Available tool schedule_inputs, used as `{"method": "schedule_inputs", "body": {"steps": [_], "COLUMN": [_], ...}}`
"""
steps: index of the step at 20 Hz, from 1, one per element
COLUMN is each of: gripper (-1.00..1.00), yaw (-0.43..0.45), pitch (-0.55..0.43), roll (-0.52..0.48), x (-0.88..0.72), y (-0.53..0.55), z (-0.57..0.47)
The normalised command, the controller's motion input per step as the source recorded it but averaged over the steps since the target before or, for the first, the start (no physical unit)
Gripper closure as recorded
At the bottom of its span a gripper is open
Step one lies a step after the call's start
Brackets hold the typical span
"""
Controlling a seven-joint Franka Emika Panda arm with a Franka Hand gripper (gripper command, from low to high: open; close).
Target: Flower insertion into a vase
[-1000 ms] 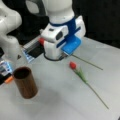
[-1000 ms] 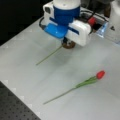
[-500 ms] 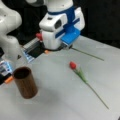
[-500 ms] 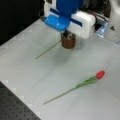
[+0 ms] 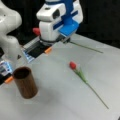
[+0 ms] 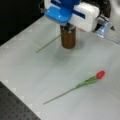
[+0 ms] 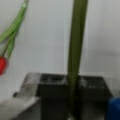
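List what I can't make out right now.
1. Vase mouth: hidden behind the gripper in a front view. The vase is not in the wrist view.
2. Held flower bloom: only its stem shows in the wrist view.
3. Table flower bud: cut off by the wrist view's left edge.

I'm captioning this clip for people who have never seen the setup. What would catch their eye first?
The white and blue hand fills a front view's top, shut on a green stem that trails toward that view's right; a red bloom peeks out at its other side. A second red tulip lies loose on the pale table, mid-right. The dark brown vase stands upright and empty at lower left.
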Motion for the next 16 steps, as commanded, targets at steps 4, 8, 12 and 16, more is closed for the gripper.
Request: {"method": "schedule_inputs", "body": {"steps": [4,8,12,16], "gripper": [1.00,1.00,1.00,1.00], "yaw": [0.146,0.175,0.139,0.125], "pitch": [0.157,0.140,0.090,0.004], "roll": [-0.131,-0.084,-0.028,-0.030], "x": [0.05,-0.16,-0.42,-0.49], "y": [-0.27,-0.46,-0.49,-0.33], "z": [0.03,0.03,0.05,0.00]}}
